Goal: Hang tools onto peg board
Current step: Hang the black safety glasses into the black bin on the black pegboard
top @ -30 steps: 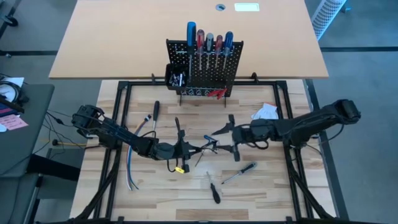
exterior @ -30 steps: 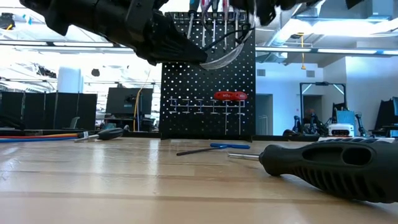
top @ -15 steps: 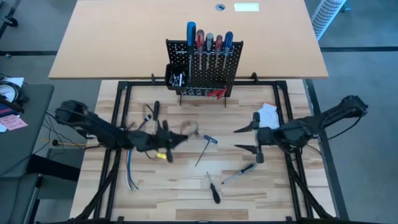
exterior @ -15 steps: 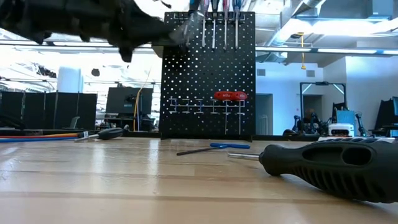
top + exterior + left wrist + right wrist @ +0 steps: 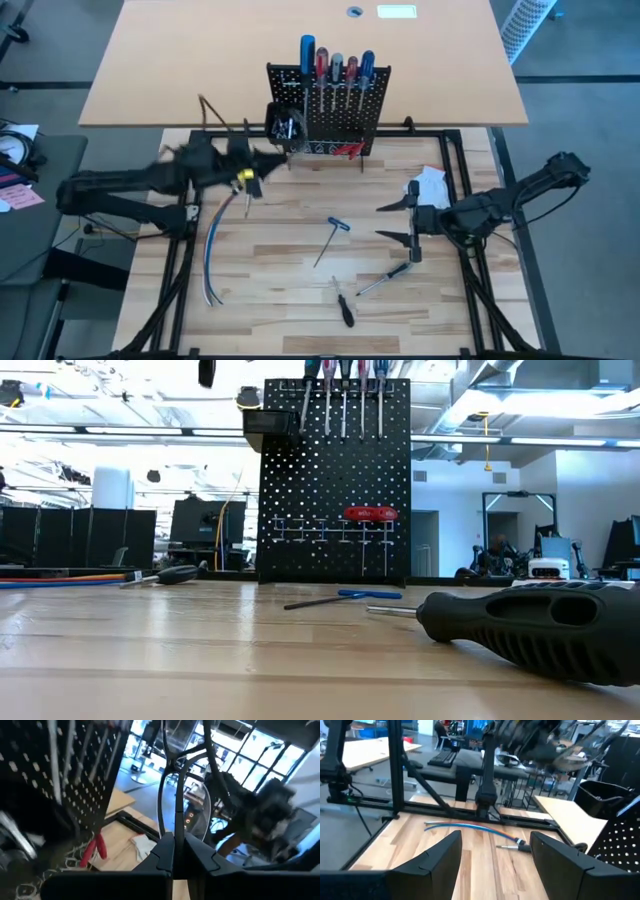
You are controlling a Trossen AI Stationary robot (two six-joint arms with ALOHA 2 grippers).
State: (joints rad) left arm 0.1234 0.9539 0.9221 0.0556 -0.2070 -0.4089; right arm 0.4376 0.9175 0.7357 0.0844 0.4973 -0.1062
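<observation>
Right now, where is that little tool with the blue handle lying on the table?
In the high view, the blue-handled tool lies mid-table, in front of the peg board, between both arms.

Both arms are dark, near-black, built of slim jointed segments with thin black cables along them. The left tool (image 5: 243, 170) carries a small yellow marking; the right tool (image 5: 393, 222) ends in two tapering black fingers (image 5: 438, 858).

table (image 5: 280, 300) — slatted wood | on it: peg board (image 5: 330, 105), screwdrivers (image 5: 343, 308), cables (image 5: 212, 255)
</observation>
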